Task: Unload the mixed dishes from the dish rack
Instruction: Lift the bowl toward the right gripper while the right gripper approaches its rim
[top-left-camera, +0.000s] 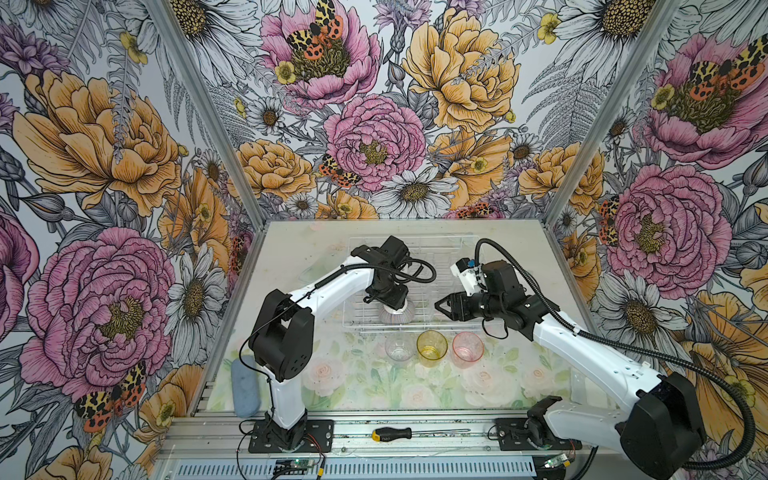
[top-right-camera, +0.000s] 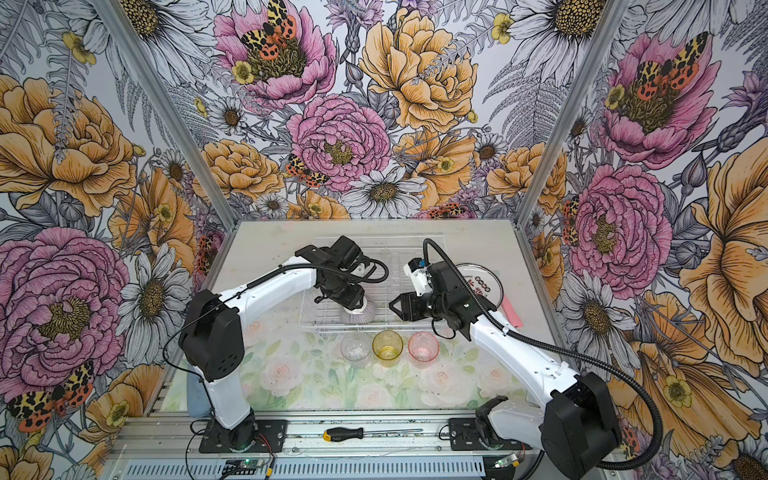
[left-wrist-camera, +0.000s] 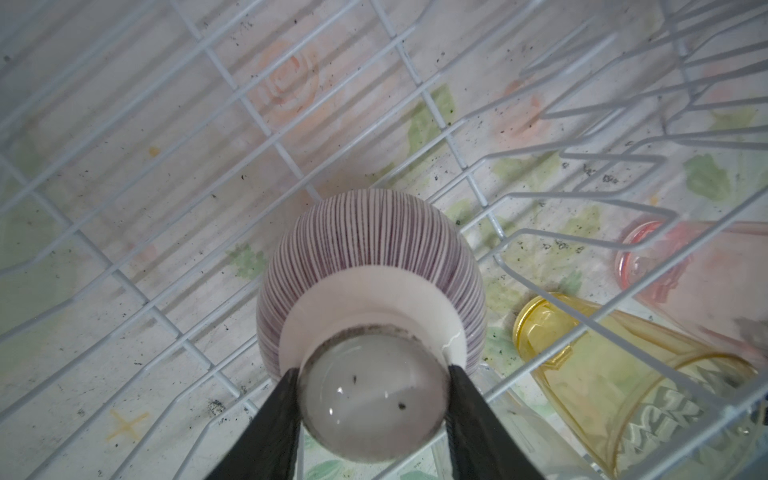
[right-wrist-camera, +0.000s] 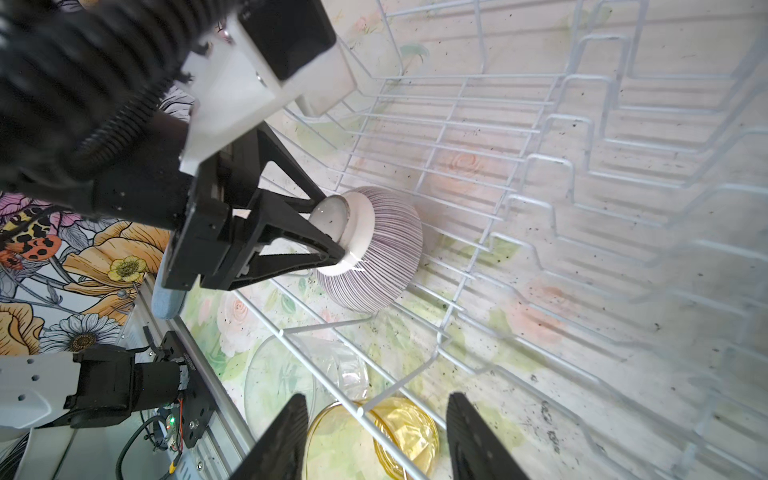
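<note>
L gripper (left-wrist-camera: 372, 370) clamps upturned bowl (left-wrist-camera: 370, 245) in rack (top-left-camera: 432, 253); R gripper (right-wrist-camera: 378, 397) jaws apart, empty; tumblers (top-left-camera: 432, 345) beside rack front.

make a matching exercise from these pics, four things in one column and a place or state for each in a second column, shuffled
Things
1. ribbed bowl
2. amber tumbler
3. left gripper
4. right gripper

Places or states
A. upright on the table, between the clear tumbler and the pink tumbler
B. open, holding nothing
C. upside down in the dish rack
D. shut on the ribbed bowl's white foot

Pairs: 1-C, 2-A, 3-D, 4-B
</note>
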